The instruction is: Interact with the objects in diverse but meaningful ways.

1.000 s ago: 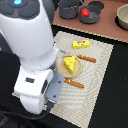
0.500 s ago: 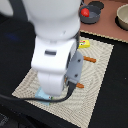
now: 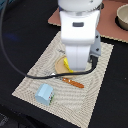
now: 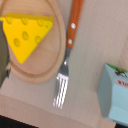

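Observation:
A yellow holed cheese wedge (image 4: 25,35) lies on the round tan plate (image 4: 47,72); a sliver of it shows under my arm in the exterior view (image 3: 66,64). A light blue milk carton (image 3: 45,93) lies on the woven mat near its front corner, and the wrist view shows it with a small red mark (image 4: 115,92). My arm (image 3: 79,35) hangs over the plate and hides the gripper in the exterior view. A dark blurred shape (image 4: 3,62) at the wrist view's edge may be a finger. The tomato, packet and saucepan are hidden or out of view.
An orange-handled fork (image 4: 70,45) lies beside the plate, and an orange-handled utensil (image 3: 74,81) shows in front of the arm. The mat (image 3: 85,107) lies on a black table. A brown tray (image 3: 112,30) with a round bowl (image 3: 122,15) sits at the back right. A black cable (image 3: 30,76) crosses the mat.
My arm has swung from the exterior view's left towards the right and back, over the mat. It now covers most of the plate and the far part of the mat.

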Controlling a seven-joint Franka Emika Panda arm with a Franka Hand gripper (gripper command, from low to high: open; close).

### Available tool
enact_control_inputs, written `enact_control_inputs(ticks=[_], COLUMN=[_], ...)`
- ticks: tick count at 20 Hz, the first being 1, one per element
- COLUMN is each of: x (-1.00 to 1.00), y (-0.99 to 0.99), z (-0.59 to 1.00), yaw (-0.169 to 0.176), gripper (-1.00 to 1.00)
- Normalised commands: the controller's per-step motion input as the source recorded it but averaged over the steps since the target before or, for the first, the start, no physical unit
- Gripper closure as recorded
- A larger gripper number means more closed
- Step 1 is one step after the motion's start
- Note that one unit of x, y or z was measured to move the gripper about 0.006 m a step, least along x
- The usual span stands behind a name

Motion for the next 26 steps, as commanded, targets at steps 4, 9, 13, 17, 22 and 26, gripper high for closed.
enact_control_inputs(ticks=[4, 9, 13, 17, 22, 26], x=[0.05, -0.01, -0.1, -0.3, -0.48, -0.58], y=[0.8, 0.77, 0.74, 0.64, 0.57, 0.52], z=[-0.05, -0.23, -0.36, -0.48, -0.47, -0.37], yaw=[0.038, 0.033, 0.035, 0.035, 0.017, 0.018], gripper=[-1.0, -1.0, -1.0, -1.0, -1.0, -1.0])
